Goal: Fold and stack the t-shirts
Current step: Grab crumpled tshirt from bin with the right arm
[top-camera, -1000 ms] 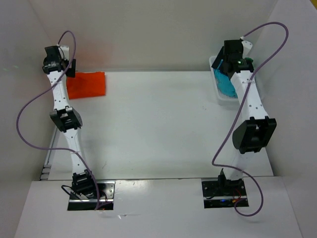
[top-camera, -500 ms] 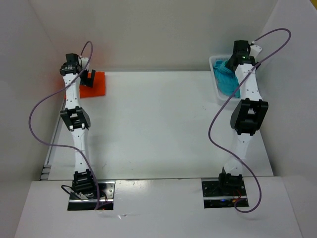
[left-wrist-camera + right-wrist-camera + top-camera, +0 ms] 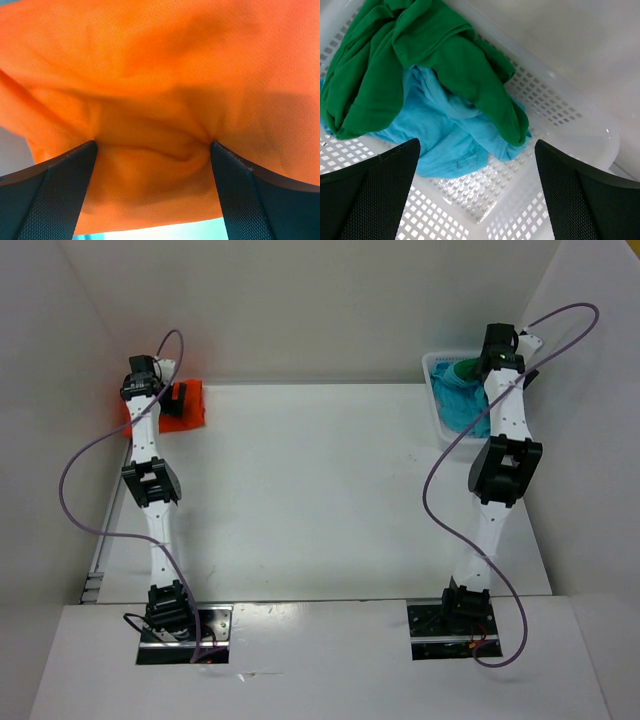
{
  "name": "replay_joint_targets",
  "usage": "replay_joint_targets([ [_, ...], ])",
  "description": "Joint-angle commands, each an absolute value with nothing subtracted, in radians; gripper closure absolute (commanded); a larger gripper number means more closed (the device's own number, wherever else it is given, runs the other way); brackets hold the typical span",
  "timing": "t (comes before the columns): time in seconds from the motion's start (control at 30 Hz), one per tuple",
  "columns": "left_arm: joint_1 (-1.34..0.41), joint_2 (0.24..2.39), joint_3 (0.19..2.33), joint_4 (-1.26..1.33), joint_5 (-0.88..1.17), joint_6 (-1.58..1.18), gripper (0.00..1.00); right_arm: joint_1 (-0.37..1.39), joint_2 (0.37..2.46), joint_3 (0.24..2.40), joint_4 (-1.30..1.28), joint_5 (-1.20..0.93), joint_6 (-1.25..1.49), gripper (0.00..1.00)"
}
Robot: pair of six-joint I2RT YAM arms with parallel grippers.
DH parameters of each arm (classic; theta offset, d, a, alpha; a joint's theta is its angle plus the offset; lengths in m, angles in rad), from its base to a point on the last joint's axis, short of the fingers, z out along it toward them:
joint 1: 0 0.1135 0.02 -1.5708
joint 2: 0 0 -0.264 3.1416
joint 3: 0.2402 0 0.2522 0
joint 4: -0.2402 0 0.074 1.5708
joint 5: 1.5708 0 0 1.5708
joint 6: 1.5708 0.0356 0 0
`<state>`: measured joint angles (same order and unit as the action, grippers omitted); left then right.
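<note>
We saw left gripper (image 3: pixel 152 143) spread astride bright orange cloth t-shirt (image 3: pixel 195 412), overhead upper left; right gripper (image 3: pixel 476 144) spread above dark green cloth t-shirt (image 3: pixel 420 55).

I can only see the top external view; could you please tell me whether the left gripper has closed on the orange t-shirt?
Observer: Not yet. In the left wrist view the left gripper is open, and the orange t-shirt bulges between its spread fingers.
Operator: Thank you. How do the shirts lie in the basket by the right arm?
Observer: The right wrist view shows the green t-shirt crumpled on top of the turquoise t-shirt inside the white mesh basket.
Operator: Is the right gripper holding either one?
Observer: No. The right gripper is open above the basket, and both shirts lie loose below it.
</note>
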<state>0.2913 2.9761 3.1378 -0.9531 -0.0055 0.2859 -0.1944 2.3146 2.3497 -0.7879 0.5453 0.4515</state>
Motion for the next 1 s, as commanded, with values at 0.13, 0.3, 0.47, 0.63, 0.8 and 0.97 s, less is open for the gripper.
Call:
replay_joint_targets([
  [0.13, 0.334, 3.048, 3.129, -0.910, -0.129, 0.344, 0.00, -0.232, 2.329, 2.365, -0.788, 0.534, 0.459, 0.00],
  [0.3, 0.334, 3.002, 3.129, -0.923, -0.083, 0.362, 0.00, -0.244, 2.362, 2.365, -0.788, 0.502, 0.477, 0.00],
  [0.47, 0.316, 2.902, 3.129, -0.934, 0.006, 0.337, 0.00, -0.253, 2.396, 2.365, -0.798, 0.482, 0.495, 0.00],
  [0.63, 0.285, 2.803, 3.129, -0.954, 0.074, 0.318, 0.00, -0.253, 2.425, 2.365, -0.789, 0.471, 0.505, 0.06],
  [0.8, 0.264, 2.758, 3.129, -1.002, 0.095, 0.308, 0.00, -0.273, 2.444, 2.376, -0.779, 0.449, 0.523, 0.21],
  [0.97, 0.264, 2.738, 3.129, -1.040, 0.104, 0.299, 0.00, -0.302, 2.425, 2.326, -0.736, 0.417, 0.543, 0.70],
])
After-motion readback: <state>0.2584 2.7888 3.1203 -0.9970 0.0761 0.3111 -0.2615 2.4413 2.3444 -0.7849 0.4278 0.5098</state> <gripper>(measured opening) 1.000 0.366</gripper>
